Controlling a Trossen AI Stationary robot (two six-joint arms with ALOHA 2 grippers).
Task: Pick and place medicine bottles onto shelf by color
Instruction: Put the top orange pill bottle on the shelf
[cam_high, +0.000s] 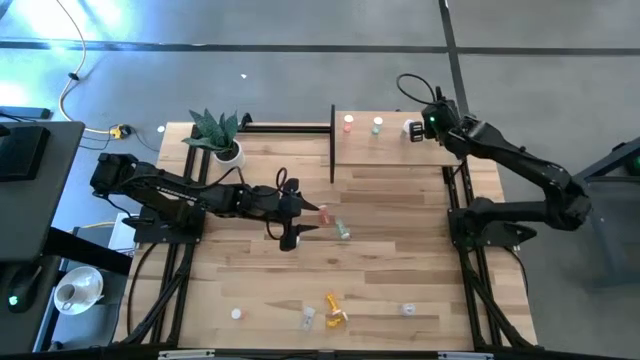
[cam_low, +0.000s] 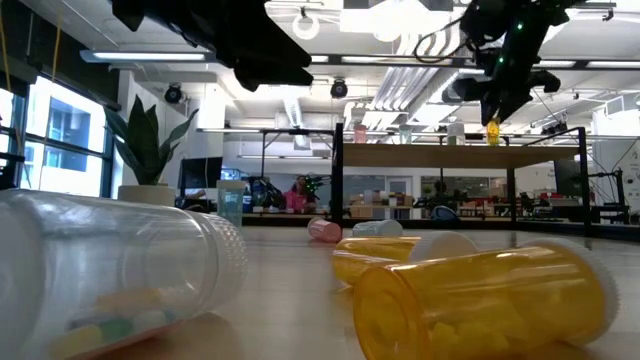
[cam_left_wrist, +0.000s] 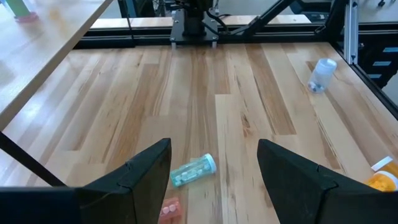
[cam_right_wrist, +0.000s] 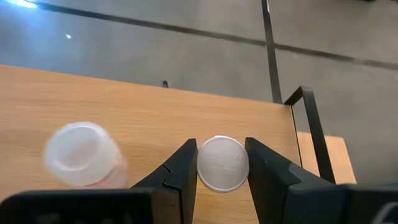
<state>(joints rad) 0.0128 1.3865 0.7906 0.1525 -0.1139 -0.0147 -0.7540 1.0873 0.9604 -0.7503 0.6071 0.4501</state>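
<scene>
High view showed the right tool (cam_high: 414, 130) over the far right end of the light-wood shelf on its thin black metal frame (cam_high: 390, 150), its fingers clamped on a small orange medicine bottle with a white cap (cam_right_wrist: 222, 163); the right wrist view looked straight down on that cap, pinched between the two dark fingers. Just beside the held bottle, a pale pink bottle with a white cap (cam_right_wrist: 82, 154) stood upright on the shelf board. Farther along the shelf from the right tool stood a red-bodied bottle (cam_high: 348, 123) and a green-bodied bottle (cam_high: 377, 125), apart from each other.

The left tool (cam_high: 297, 225) hovered over the middle of the plank desk (cam_high: 400, 250) with its fingers spread wide apart and nothing between them. Just ahead of it lay a clear bottle with greenish contents (cam_left_wrist: 193, 170) on its side, and a pink bottle (cam_left_wrist: 169, 210) lay close under its left finger. Well beyond the left tool, near the desk's front edge, lay two orange bottles (cam_high: 334, 308) and several clear ones.
</scene>
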